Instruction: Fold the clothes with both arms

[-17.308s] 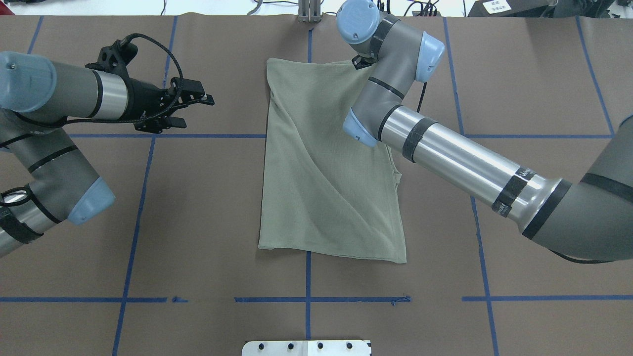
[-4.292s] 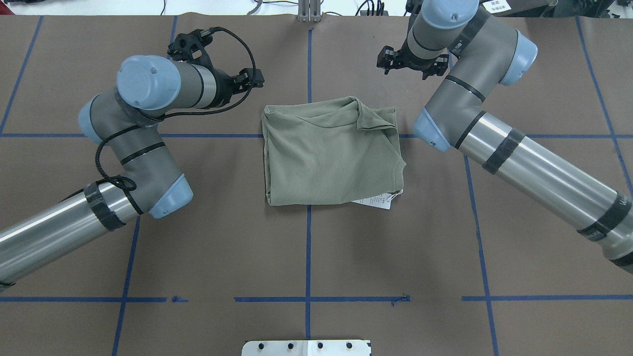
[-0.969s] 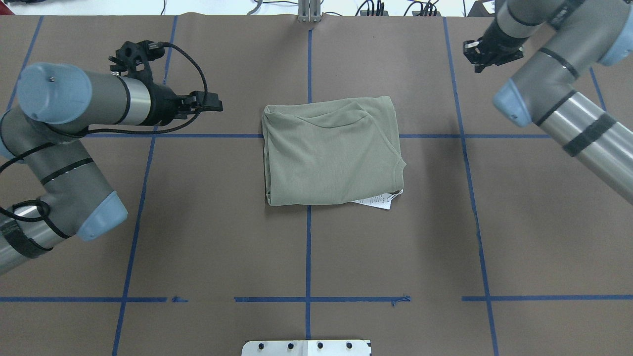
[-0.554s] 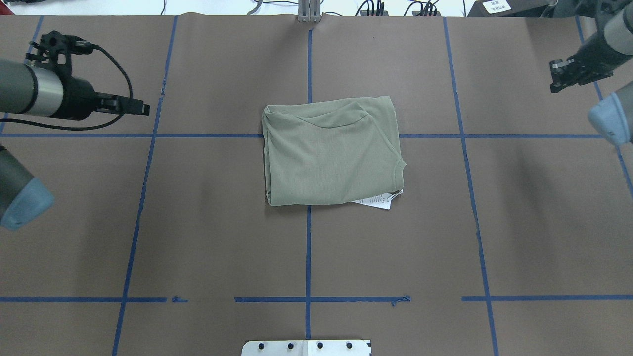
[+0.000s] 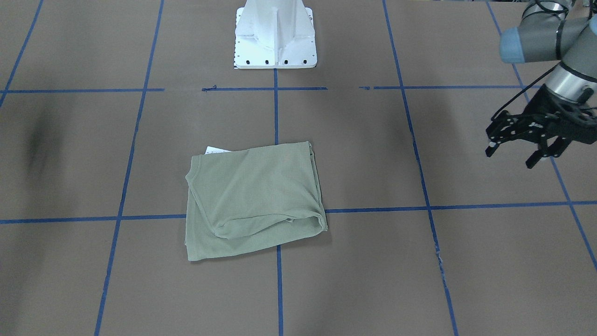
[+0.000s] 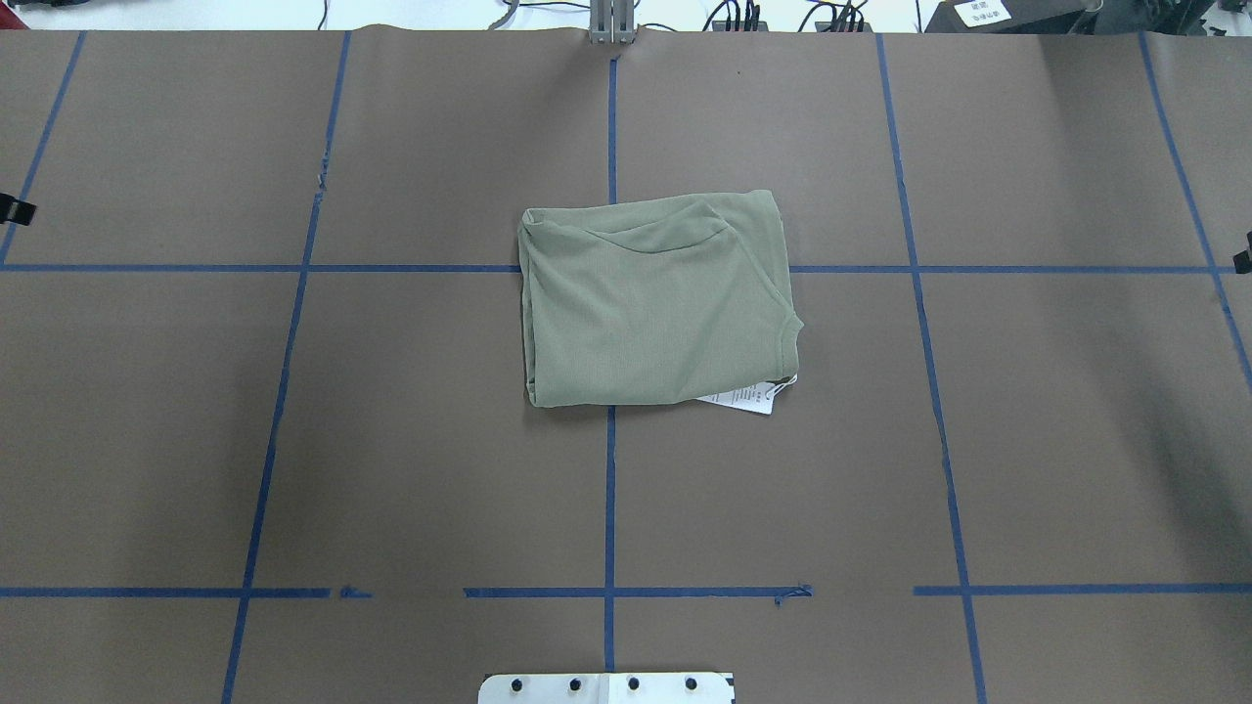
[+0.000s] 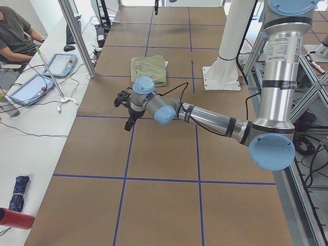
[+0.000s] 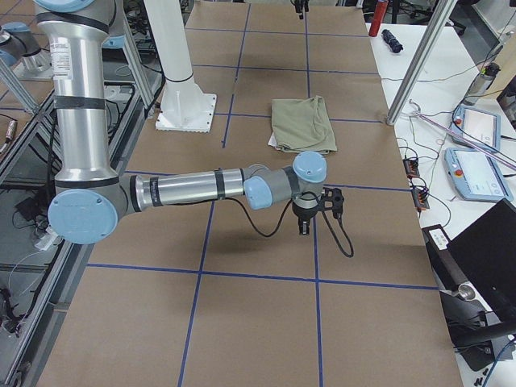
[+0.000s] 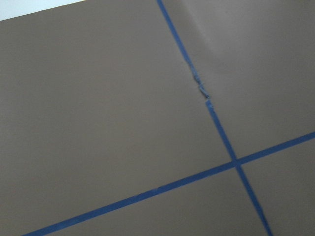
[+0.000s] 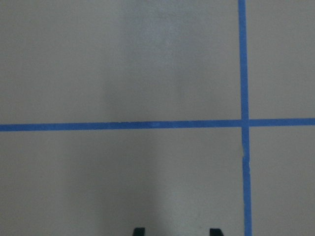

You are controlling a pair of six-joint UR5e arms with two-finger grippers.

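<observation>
Folded shirt at mid-table, both arms well off to the sides.

The pale green shirt [image 6: 655, 298] lies folded into a rough rectangle on the brown table [image 6: 391, 440], over the crossing of two blue tape lines [image 6: 610, 489]. A white tag [image 6: 748, 399] pokes out from under the edge nearest the robot. The left gripper [image 5: 510, 156] hangs above the table well apart from the shirt, fingers spread and holding nothing. The right gripper [image 10: 176, 232] hangs over bare table at the opposite end, also well apart from the shirt. Its wrist view shows two fingertips [image 10: 139, 231] set apart with only table between them, so it too is released. From overhead, only a black sliver of each gripper shows at the side edges.
</observation>
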